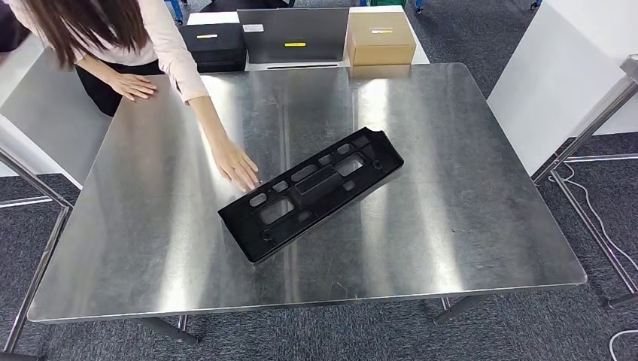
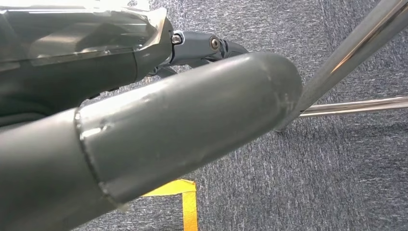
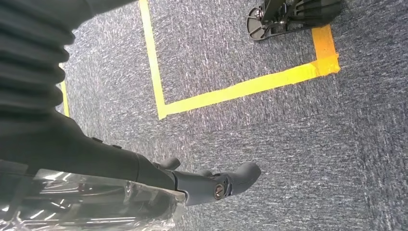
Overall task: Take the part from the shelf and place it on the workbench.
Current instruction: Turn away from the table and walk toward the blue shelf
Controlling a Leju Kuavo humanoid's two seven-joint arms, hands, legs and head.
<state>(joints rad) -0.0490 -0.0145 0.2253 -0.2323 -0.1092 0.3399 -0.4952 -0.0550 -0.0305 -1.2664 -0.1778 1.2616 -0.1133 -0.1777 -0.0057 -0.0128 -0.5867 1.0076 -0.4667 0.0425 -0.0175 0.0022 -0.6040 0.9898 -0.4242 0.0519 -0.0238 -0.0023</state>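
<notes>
Lying flat and slantwise near the middle of the steel worktop (image 1: 466,226), the black part (image 1: 312,192) looks already delivered, so the placing step seems done. A person leans in from the far left, one hand (image 1: 235,164) touching the part's near-left end, probably to shift or collect it, the other hand (image 1: 132,85) braced on the worktop for balance. Both robot arms hang low beside the body, wrist views looking at grey carpet with yellow tape (image 3: 240,89). The left hand (image 2: 192,115) holds nothing, though whether its fingers are spread or curled I cannot tell. The right hand (image 3: 211,185) is empty too, its fingers loosely released
</notes>
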